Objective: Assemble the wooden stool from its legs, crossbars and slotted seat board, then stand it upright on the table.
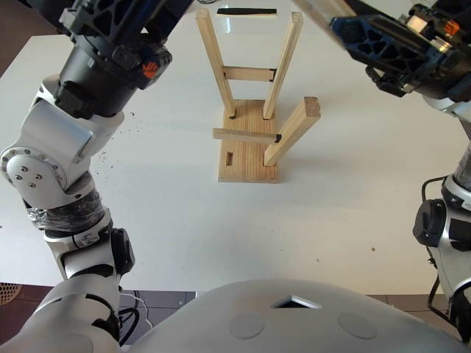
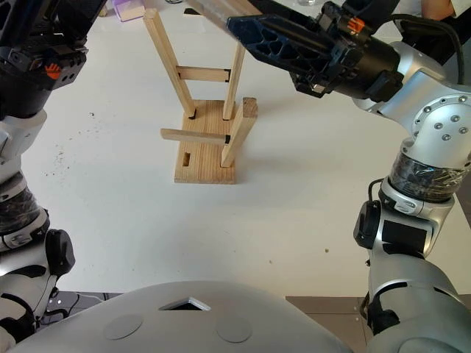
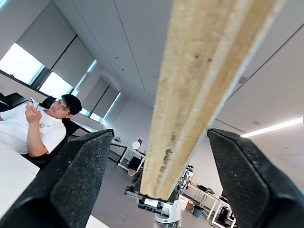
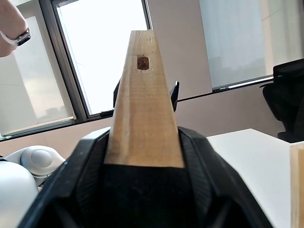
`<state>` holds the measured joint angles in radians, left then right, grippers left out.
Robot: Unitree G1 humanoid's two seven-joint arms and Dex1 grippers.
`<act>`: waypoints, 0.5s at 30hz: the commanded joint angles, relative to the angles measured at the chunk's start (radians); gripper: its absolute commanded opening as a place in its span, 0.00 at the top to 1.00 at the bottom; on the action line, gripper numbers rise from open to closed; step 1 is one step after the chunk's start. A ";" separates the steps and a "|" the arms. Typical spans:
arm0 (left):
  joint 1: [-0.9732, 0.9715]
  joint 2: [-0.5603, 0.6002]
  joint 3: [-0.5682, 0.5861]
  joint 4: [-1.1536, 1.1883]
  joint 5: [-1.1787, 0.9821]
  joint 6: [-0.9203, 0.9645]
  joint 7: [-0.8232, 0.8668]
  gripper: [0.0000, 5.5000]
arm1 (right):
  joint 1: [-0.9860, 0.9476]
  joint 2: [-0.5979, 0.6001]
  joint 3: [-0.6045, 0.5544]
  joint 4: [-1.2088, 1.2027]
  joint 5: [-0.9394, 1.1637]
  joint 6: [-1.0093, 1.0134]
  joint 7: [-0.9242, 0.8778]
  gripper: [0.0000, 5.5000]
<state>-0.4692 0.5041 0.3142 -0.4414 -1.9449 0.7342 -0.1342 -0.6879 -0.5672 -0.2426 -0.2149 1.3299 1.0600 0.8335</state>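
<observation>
Pointing leftward, leg [image 4: 142,118] in right gripper [image 2: 243,28]

**Head pair looking down, wrist cameras looking outward**

The two head cameras are looking forward and down from above the desk [image 1: 147,220]. Both are taking in the half-built stool [image 1: 250,158] at middle distance, and the right eye is showing it further left. The left wrist camera is pointing up at the ceiling [image 3: 118,47], very close to a wooden leg [image 3: 199,95] between its jaws. The right wrist camera is facing along its clamped leg [image 4: 142,128] toward the windows [image 4: 109,52], catching a desk corner.
</observation>
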 commanded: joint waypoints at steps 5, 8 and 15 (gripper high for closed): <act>0.023 0.047 -0.014 -0.023 0.057 0.005 -0.058 0.33 | -0.025 -0.053 0.031 0.016 -0.036 0.001 0.054 0.63; 0.015 0.059 -0.020 -0.010 0.073 0.006 -0.083 0.33 | -0.020 -0.064 0.047 0.018 -0.057 0.000 0.082 0.63; -0.007 0.050 -0.056 -0.022 0.088 -0.011 -0.076 0.33 | -0.014 -0.050 0.058 0.007 -0.059 -0.005 0.079 0.63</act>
<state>-0.4571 0.5500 0.2767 -0.4527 -1.8689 0.7275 -0.2176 -0.6877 -0.6250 -0.1892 -0.1953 1.2733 1.0613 0.9199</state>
